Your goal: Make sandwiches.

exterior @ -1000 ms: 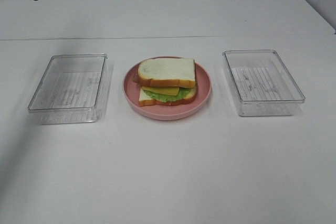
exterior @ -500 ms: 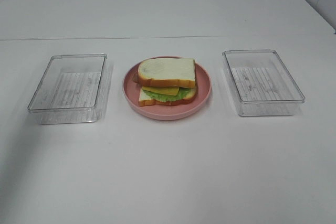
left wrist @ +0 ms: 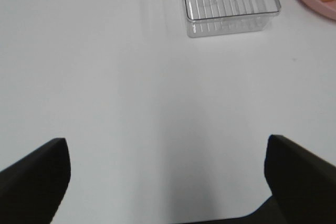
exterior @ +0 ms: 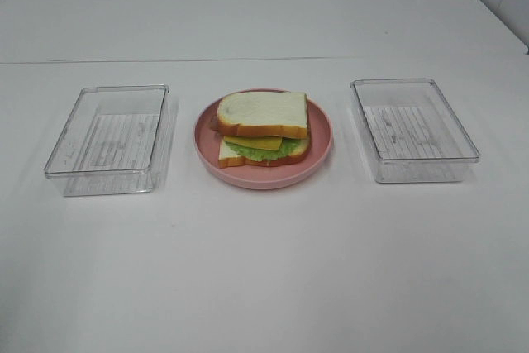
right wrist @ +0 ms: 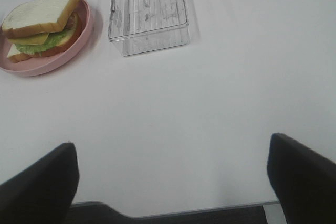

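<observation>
No readable text, label, brand, number or sign is showing anywhere in these views. The ribbed lines on the floors of the two clear plastic rectangular trays (exterior: 107, 140) (exterior: 413, 128) are only moulded ridges, not writing.

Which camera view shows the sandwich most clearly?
The exterior high view: the whole sandwich sits unobstructed on the pink plate. The right wrist view shows it whole but sideways; the left wrist view shows only a corner.

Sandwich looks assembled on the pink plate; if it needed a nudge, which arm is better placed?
Right, marginally: both hands are open and withdrawn, but its wrist view frames the whole sandwich on the plate; the left's catches only the plate's edge.
</observation>
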`<state>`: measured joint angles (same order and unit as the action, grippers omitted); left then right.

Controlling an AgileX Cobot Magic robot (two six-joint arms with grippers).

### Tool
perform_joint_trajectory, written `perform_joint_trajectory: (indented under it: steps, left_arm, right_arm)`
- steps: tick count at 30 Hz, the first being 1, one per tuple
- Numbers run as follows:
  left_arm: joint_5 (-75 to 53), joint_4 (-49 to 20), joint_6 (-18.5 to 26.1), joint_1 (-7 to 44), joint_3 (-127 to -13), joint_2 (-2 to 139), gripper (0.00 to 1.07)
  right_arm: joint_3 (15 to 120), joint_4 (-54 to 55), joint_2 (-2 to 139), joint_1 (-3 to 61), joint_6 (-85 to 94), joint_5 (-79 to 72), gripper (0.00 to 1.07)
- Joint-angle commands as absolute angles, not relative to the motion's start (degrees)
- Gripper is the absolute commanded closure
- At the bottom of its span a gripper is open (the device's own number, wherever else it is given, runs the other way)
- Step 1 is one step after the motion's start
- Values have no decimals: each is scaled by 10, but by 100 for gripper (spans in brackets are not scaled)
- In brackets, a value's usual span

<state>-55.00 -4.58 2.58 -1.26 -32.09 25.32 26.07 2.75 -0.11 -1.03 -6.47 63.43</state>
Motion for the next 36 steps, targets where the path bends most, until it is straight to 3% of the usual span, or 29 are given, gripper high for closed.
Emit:
perform_joint_trajectory:
  steps: [1,11,36]
  left_arm:
    - [-566,-44,20,-10,-313,182,15]
    - [-625,-37,21,-10,-302,-18,15]
    - [-617,-37,7,-19,-296,-13,15]
  right_arm:
    - [259,28,-20,-13,-60,628,15]
    - [259,28,-20,-13,-60,628,15]
    - [259,30,-19,-14,-60,628,15]
